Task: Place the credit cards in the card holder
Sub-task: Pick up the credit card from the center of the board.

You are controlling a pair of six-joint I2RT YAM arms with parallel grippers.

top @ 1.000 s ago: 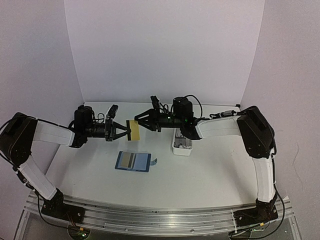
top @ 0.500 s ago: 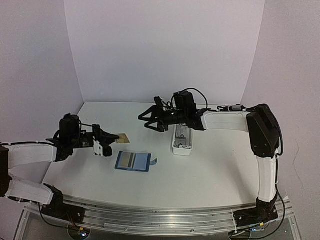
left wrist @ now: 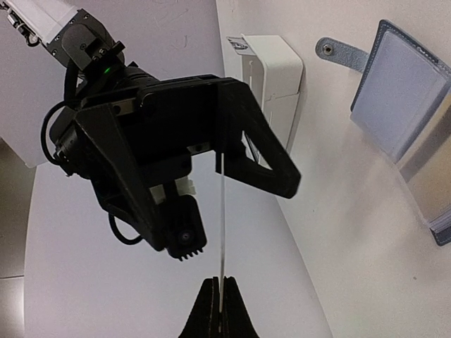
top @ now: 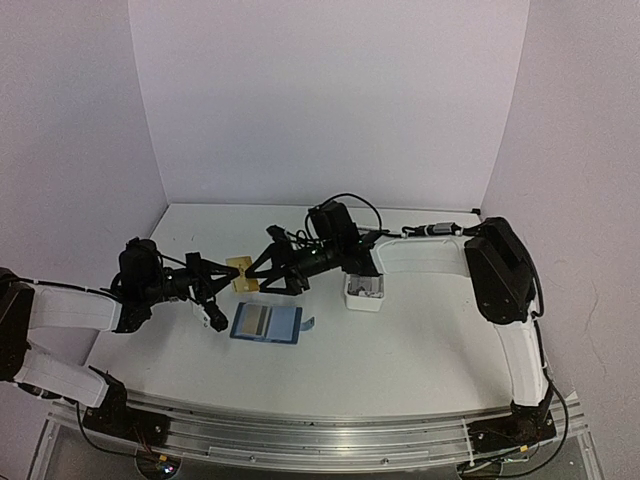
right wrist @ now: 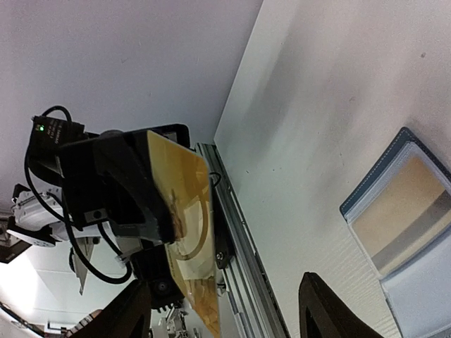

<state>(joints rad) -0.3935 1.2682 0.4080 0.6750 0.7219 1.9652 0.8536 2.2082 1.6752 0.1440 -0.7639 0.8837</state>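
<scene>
The step in hand looks like a mid-air handover of one credit card. The left gripper [left wrist: 220, 310] is clenched on the left edge of the gold card [right wrist: 184, 225], holding it on edge above the desk [top: 420, 340]. In the left wrist view the card shows only as a thin upright line. The right gripper [top: 256, 279] faces it from the 3 o'clock side. Its jaws are spread wide and straddle the card's free end, grasping nothing.

The card holder [top: 266, 322] lies open and flat on the desk, at about 5 o'clock of the held card and apart from both arms. Its snap tab [left wrist: 325, 48] sticks out at its 3 o'clock edge. A tan panel [right wrist: 394, 211] shows behind one clear pocket, possibly a card already stowed. The white tray [top: 364, 290] stands at 2 o'clock of the holder; what it contains is too small to tell.

Next, I judge, the right jaws must close squarely on the card's free end before the left lets go. The risk is a skewed pinch that twists so thin a card, or a release that comes too soon and drops it.
</scene>
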